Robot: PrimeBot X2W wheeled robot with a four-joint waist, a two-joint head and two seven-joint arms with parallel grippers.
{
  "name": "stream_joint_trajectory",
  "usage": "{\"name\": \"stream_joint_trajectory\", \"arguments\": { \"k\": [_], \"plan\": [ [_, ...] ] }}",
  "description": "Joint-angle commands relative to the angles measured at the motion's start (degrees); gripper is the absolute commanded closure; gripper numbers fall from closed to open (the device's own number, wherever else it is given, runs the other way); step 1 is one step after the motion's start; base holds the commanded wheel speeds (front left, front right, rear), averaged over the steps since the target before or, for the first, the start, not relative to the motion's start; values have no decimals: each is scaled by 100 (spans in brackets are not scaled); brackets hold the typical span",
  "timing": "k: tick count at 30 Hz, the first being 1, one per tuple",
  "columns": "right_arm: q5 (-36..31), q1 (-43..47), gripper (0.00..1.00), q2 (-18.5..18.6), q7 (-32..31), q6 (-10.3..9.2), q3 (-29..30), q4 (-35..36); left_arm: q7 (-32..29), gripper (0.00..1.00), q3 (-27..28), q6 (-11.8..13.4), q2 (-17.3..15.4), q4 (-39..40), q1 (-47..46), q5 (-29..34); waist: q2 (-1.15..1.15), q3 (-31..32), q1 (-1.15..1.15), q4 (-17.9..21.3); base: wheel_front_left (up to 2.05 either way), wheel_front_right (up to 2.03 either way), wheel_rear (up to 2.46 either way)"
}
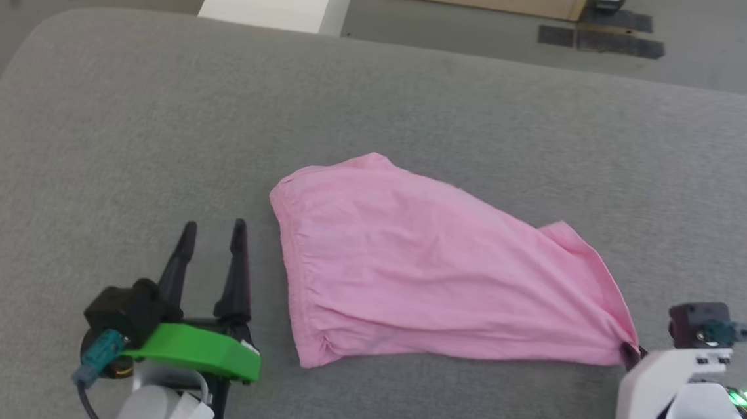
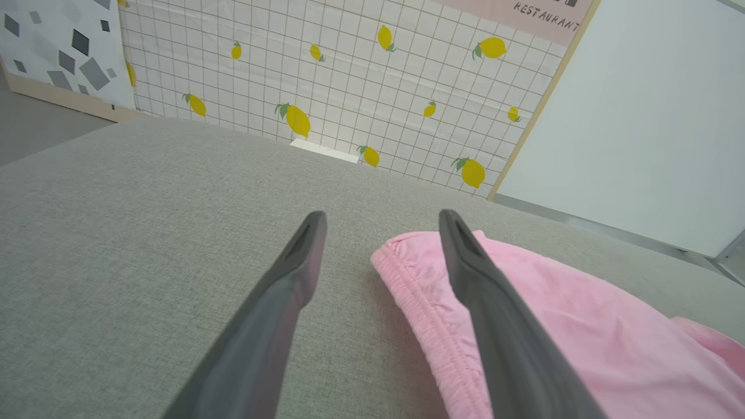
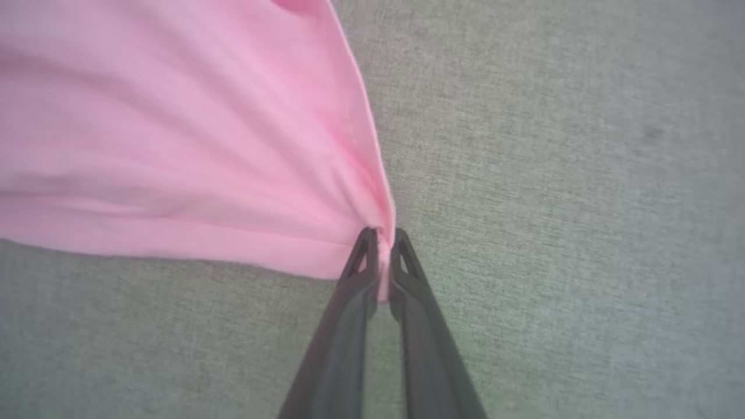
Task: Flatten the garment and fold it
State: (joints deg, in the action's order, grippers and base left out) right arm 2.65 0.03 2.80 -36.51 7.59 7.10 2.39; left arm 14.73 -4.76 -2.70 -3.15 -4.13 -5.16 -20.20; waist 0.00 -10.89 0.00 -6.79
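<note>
Closest, the right gripper [image 3: 382,235] has its long dark fingers pinched shut on the right corner of the garment [image 1: 422,272], a light pink pair of thin fabric shorts lying rumpled near the front edge of the grey fabric-covered table [image 1: 156,122]. Fabric fans taut from that pinch, likely for pulling it flat. The left gripper [image 1: 213,228] sits with fingers spread, just beside the elastic waistband [image 2: 419,308], holding nothing.

The garment [image 1: 422,272] is thin, soft matt pink cloth. The worktop [image 1: 123,120] is coarse grey woven fabric, also matt. The left end effector [image 1: 214,226] at 8 o'clock looks like dark matt plastic, with a smooth, slightly shiny green plastic cover [image 1: 199,350].
</note>
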Motion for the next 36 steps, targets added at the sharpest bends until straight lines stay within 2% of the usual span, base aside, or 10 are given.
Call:
{"name": "stream_joint_trajectory", "arguments": {
  "k": [1,6,16,22,28,29,30,31,36],
  "plan": [
    [75,114,100,8,85,-10,49,100,27,0,-69,-111,8,-64,80,15,0,245,0,263,0,0,0],
    [418,365,100,8,451,-10,159,238,-248,0,-381,-355,-287,-157,259,-120,0,339,0,411,0,0,0],
    [590,554,100,8,629,-10,130,158,-2174,0,-1457,-475,-1147,332,703,-1023,0,462,0,496,0,0,0],
    [655,544,100,8,654,-10,98,127,-2952,0,-1751,-472,-1227,322,624,-1326,0,389,0,554,0,0,0],
    [699,514,100,8,672,-10,41,86,-3220,0,-1813,-422,-1215,254,554,-1418,0,314,0,644,0,0,0],
    [701,510,100,8,676,-10,40,82,-3221,18,-1815,-422,-1213,255,550,-1432,0,307,0,653,0,0,0],
    [708,506,100,8,682,-10,41,77,-3219,52,-1819,-423,-1213,258,546,-1441,0,303,0,660,0,0,0],
    [714,504,100,8,685,-10,40,71,-3217,100,-1823,-424,-1208,261,546,-1460,0,300,0,669,0,0,0],
    [731,488,100,8,704,-10,21,42,-3219,100,-1855,-431,-1235,300,557,-1523,0,308,0,689,0,0,0]
  ]
}}
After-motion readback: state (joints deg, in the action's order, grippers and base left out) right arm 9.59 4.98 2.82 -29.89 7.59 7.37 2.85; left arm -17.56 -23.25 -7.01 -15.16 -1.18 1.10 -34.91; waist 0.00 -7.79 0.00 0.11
